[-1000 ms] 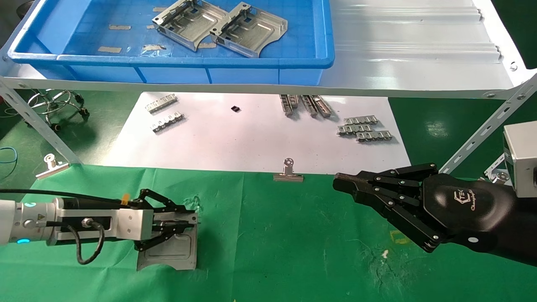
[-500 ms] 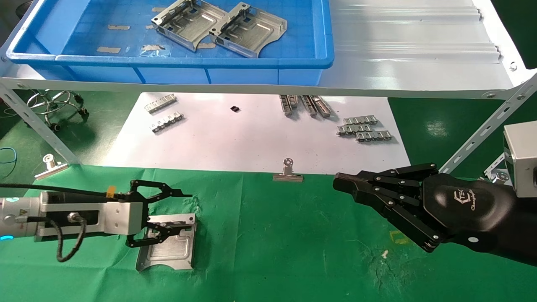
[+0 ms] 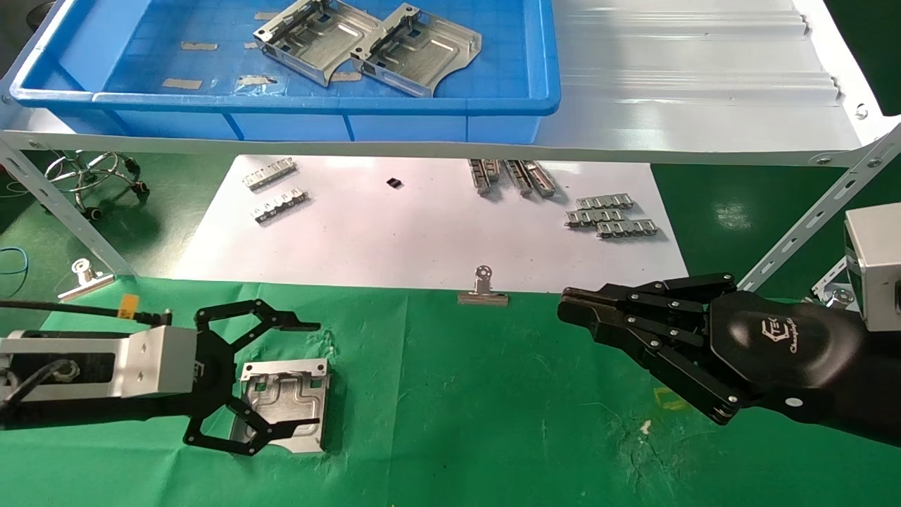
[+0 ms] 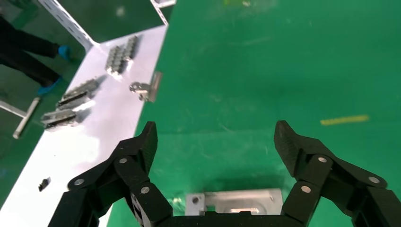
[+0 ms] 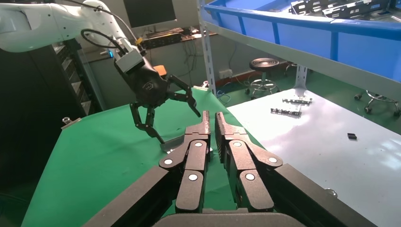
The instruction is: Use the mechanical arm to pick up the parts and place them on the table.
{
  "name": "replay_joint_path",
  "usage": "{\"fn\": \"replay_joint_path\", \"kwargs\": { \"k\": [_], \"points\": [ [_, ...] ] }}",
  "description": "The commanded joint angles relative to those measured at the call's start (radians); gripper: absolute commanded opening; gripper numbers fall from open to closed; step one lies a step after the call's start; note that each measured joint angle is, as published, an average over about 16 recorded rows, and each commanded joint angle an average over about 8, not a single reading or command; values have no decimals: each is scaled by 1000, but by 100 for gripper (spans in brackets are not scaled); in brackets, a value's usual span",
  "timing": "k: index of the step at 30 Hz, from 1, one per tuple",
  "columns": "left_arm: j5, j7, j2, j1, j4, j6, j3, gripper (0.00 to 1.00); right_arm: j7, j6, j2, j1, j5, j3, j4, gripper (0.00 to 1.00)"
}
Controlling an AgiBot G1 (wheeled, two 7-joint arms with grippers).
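L gripper (image 3: 281, 377) fingers now wide open and off the part (image 3: 285, 403), which lies flat on green tabletop (image 3: 493, 422): released; R hand (image 3: 654, 338) parked, fingers straight, empty.

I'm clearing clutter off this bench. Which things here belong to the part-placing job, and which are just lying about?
Job:
- part on the cloth, released
- two parts in the blue bin
- blue bin
- green table
- left tool, open over the part
- right tool, idle above the cloth

Lying about:
- toothed strips
- binder clip
- white sheet
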Motion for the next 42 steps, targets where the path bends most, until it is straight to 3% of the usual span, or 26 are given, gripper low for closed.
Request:
{"fn": "replay_joint_path", "kwargs": {
  "k": [1, 42],
  "points": [
    [-9, -21, -2, 12, -13, 1, -16, 100, 0, 0, 0, 0, 0, 0, 0, 100],
    [-237, -508, -60, 246, -312, 88, -335, 100, 0, 0, 0, 0, 0, 0, 0, 100]
  ]
}}
